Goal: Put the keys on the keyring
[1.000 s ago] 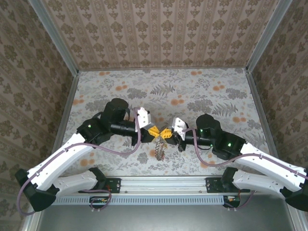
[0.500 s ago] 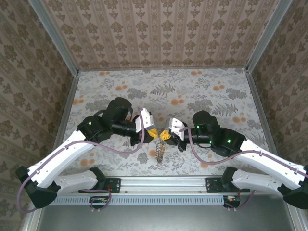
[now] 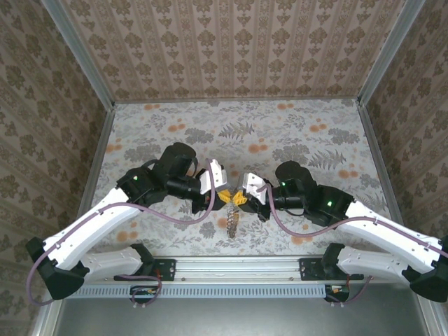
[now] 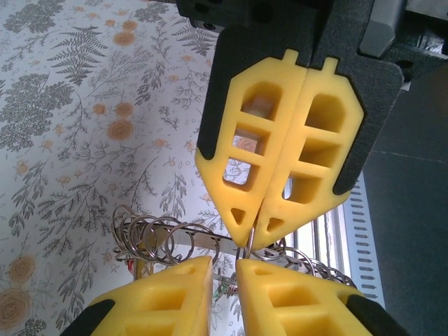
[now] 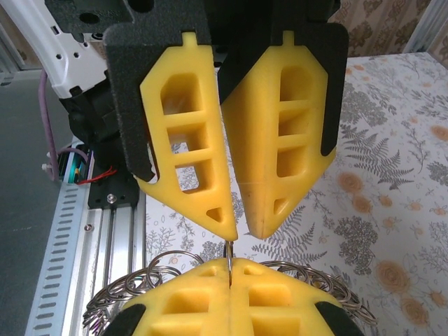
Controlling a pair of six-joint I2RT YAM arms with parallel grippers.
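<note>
Both arms have sunk a little over the last second, with hardly any shift sideways. Your left pincer (image 3: 224,195) and right pincer (image 3: 241,199) still meet above the near middle of the desk (image 3: 301,133). The keyring (image 3: 232,220) has stayed hanging under them in much the same spot.

Patterned walls (image 3: 238,49) close the desk at the back and on both sides, and a metal rail (image 3: 238,269) runs along the near edge between the arm bases. You have the whole far half of the floral cloth open, plus wide strips to left and right. The tight side is the near one, where the hanging ring sits just short of the rail.

Your right pincer is fully closed, its yellow fingers (image 5: 280,297) pressed flat together with a thin wire loop of the keyring nipped in the seam. Your left pincer faces it tip to tip, nearly touching. Its fingers (image 4: 161,294) stand a narrow slit apart, and you cannot tell whether they pinch the wire or anything else. Seen from the right wrist, the wire rises out of the closed seam toward the left tips. The rest of the ring droops below as a floppy bunch of silvery coils; whether its lower end touches the cloth you cannot tell.
</note>
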